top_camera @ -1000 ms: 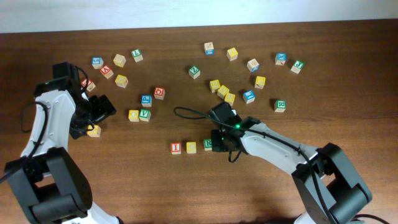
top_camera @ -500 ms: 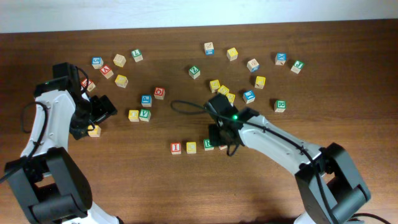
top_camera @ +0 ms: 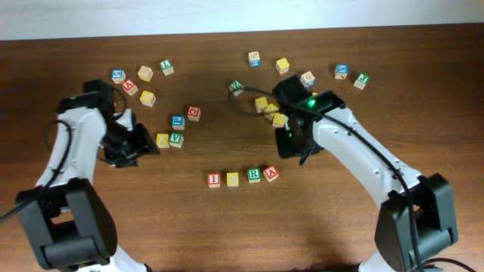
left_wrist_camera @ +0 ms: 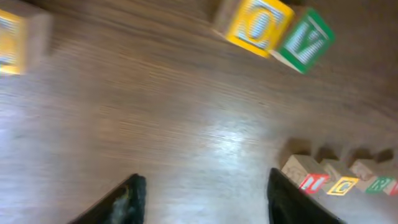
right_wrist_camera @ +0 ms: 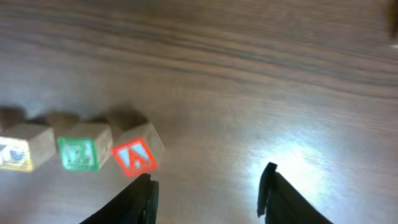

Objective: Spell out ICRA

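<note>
Four letter cubes stand in a row on the table: red "I" (top_camera: 214, 180), yellow "C" (top_camera: 233, 179), green "R" (top_camera: 254, 175) and red "A" (top_camera: 271, 174), the "A" slightly turned. The right wrist view shows the "C" (right_wrist_camera: 17, 152), "R" (right_wrist_camera: 79, 152) and "A" (right_wrist_camera: 134, 156); the left wrist view shows the "I" (left_wrist_camera: 313, 182), "C" (left_wrist_camera: 344, 185) and "R" (left_wrist_camera: 380, 185). My right gripper (top_camera: 291, 147) (right_wrist_camera: 208, 190) is open and empty, above and to the right of the "A". My left gripper (top_camera: 140, 147) (left_wrist_camera: 202, 193) is open and empty, left of the row.
Many other letter cubes lie scattered across the far half of the table. A yellow cube (top_camera: 162, 140) and a green cube (top_camera: 176, 139) lie just right of my left gripper. A yellow cluster (top_camera: 269, 111) sits by my right arm.
My right gripper has let go of the "A" cube at the row's right end and moved up and away to the right. My left gripper has moved right, towards the row.
</note>
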